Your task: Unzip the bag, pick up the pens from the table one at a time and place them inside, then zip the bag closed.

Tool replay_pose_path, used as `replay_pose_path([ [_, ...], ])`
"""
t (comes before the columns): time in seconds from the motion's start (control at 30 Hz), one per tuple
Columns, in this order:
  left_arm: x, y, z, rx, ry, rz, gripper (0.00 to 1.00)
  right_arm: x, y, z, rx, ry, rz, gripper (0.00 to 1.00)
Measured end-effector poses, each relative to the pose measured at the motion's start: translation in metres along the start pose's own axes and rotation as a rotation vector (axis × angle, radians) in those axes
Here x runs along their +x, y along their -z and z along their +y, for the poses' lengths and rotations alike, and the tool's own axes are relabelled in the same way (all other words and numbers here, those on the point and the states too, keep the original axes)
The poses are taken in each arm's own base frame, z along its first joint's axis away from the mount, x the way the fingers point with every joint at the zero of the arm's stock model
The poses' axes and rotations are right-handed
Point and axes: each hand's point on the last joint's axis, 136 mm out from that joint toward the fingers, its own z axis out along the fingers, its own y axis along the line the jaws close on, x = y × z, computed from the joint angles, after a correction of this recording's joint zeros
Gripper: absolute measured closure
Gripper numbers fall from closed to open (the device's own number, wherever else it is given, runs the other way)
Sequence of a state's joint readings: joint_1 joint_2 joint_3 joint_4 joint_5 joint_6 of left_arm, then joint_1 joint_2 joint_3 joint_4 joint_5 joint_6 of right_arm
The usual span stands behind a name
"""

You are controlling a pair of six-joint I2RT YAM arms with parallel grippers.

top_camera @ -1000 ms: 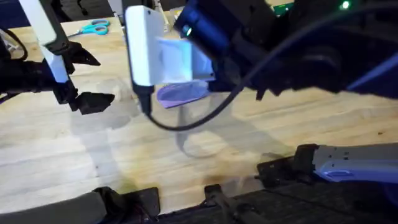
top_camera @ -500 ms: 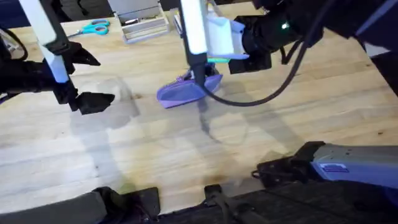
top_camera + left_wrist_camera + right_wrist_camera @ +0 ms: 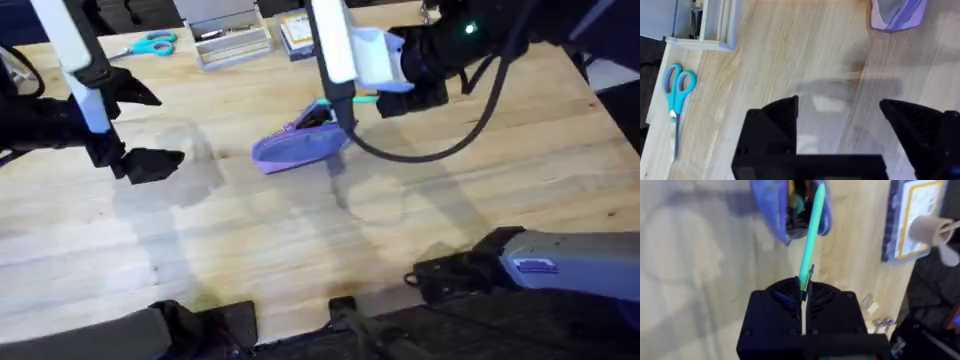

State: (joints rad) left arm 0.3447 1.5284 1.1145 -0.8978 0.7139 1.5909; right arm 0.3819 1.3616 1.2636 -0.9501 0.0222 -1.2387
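Note:
The lilac bag lies on the table with its zipper open; the right wrist view looks into its dark opening. My right gripper hovers just right of the bag, shut on a green pen. In the right wrist view the pen sticks out from the right gripper, its far end over the bag's mouth. My left gripper hangs open at the left with nothing in it. In the left wrist view the left gripper stands apart from the bag.
Teal-handled scissors lie at the far left of the table, also seen as scissors. A clear box and a pack of cards sit at the back. The right arm's cable loops low over the table's middle.
My right arm has moved a little to the right, carrying the green pen to the bag's open mouth. The left arm has stayed still.

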Motion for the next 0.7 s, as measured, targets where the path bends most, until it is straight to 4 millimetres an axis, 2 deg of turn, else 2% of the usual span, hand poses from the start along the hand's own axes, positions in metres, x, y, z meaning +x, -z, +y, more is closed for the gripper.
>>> replay_pose_path([
  [0.1, 0.000, 0.000, 0.000, 0.000, 0.000, 0.000, 0.007, -0.001, -0.004, -0.008, 0.010, 0.038, -0.047, 0.969],
  [0.53, 0.000, 0.000, -0.001, 0.004, 0.004, 0.000, 0.008, 0.007, -0.009, -0.010, -0.007, 0.253, -0.099, 0.970],
  [0.7, 0.000, 0.000, -0.001, 0.005, 0.004, 0.000, 0.007, 0.008, -0.027, -0.006, -0.063, 0.288, -0.101, 0.969],
])
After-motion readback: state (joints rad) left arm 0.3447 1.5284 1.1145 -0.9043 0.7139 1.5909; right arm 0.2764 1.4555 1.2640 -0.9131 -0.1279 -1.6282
